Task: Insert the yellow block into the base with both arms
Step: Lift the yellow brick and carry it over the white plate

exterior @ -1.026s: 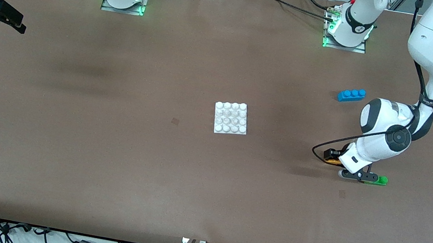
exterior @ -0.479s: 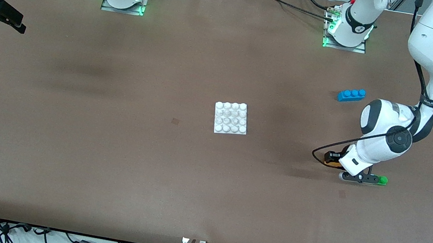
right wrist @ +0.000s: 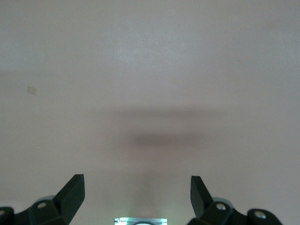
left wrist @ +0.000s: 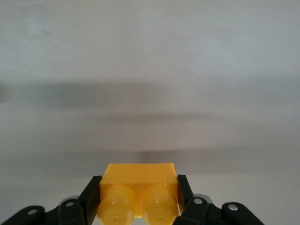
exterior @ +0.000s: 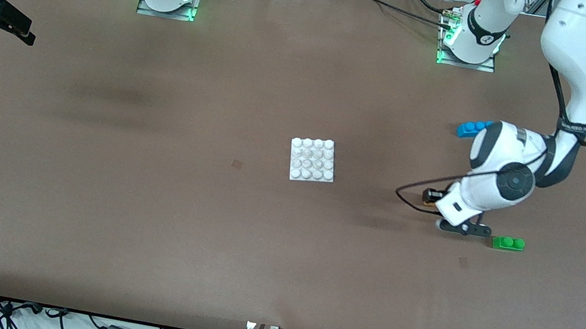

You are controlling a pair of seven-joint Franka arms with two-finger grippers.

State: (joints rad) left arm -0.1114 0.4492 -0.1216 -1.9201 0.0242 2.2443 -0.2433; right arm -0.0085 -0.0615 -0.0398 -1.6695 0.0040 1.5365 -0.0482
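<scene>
The yellow block [left wrist: 139,174] sits between the fingers of my left gripper [left wrist: 139,186], studs toward the camera, above bare table. In the front view my left gripper [exterior: 463,229] hangs low over the table beside the green brick, toward the left arm's end. The hand hides the block there. The white base [exterior: 313,159] lies flat at the table's middle, apart from both grippers. My right gripper [exterior: 28,33] waits at the right arm's end of the table. It is open and empty in its wrist view [right wrist: 136,183].
A green two-stud brick [exterior: 508,243] lies just beside the left gripper. A blue brick [exterior: 470,128] lies farther from the front camera, partly covered by the left arm. A black cable loops from the left wrist toward the base.
My left gripper has risen and moved toward the base with the yellow block. The green brick now shows fully. The arm now covers part of the blue brick. The right arm has not moved.
</scene>
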